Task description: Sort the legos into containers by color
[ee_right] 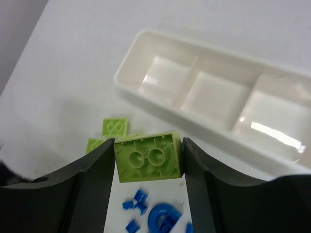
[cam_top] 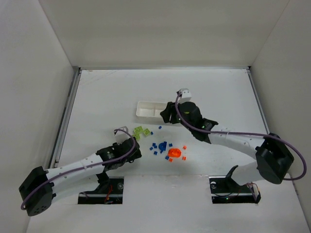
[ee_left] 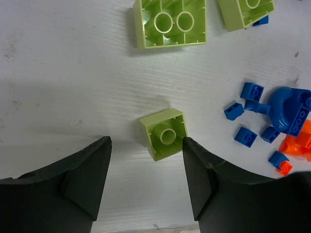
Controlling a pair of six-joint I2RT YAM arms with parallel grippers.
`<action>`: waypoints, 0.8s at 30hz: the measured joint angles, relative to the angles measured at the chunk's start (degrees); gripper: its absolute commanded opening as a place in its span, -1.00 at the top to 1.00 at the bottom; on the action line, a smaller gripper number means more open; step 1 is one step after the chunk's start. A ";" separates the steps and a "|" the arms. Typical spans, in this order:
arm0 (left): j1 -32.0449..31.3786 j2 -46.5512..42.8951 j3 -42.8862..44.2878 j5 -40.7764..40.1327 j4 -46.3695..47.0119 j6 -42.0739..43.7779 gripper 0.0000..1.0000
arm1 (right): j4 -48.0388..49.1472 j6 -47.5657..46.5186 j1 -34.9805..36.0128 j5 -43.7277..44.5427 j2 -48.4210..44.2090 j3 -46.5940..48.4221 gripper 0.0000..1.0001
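My right gripper point(ee_right: 148, 150) is shut on a lime-green brick point(ee_right: 148, 162) with its hollow underside facing the camera, held above the table just short of the white three-compartment tray point(ee_right: 146, 99). All three compartments look empty. In the top view this gripper point(cam_top: 167, 113) hangs over the tray point(cam_top: 147, 108) and hides its right part. My left gripper point(ee_left: 146, 145) is open over a small lime-green brick point(ee_left: 164, 133) that lies upside down between the fingertips, against the right finger point(ee_left: 194, 160). It sits low by the green pile in the top view point(cam_top: 135, 145).
More green plates point(cam_top: 141, 131) lie near the left gripper, two of them in the left wrist view point(ee_left: 170, 22). Small blue pieces point(cam_top: 158, 145) and a rounded blue piece point(ee_left: 291, 109) lie mid-table. Orange pieces point(cam_top: 175, 153) lie to their right. White walls surround the table.
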 measured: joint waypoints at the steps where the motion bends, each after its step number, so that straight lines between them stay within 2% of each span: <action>1: -0.33 0.68 0.17 -0.39 0.35 -0.07 -0.14 | 0.81 0.13 -3.65 0.02 -0.72 0.00 -0.05; 6: -1.20 3.61 0.52 -2.21 2.08 -0.59 -0.14 | 1.18 0.39 -12.55 3.04 1.79 0.04 -0.07; 8: -1.38 4.28 0.55 -2.89 2.34 -0.63 -0.15 | 1.05 0.37 -13.64 4.04 3.32 0.09 -0.08; 11: -1.51 4.79 0.63 -3.37 2.69 -0.63 -0.15 | 1.01 -0.07 -14.10 5.31 6.34 0.63 -0.15; 17: -1.79 6.34 0.98 -4.20 4.00 -0.63 -0.15 | 0.83 -0.70 -14.10 7.23 9.42 1.44 -0.51; 24: -2.56 5.40 1.03 -4.39 4.85 -0.66 -0.14 | 0.90 -1.38 -14.10 8.00 9.31 1.66 -0.58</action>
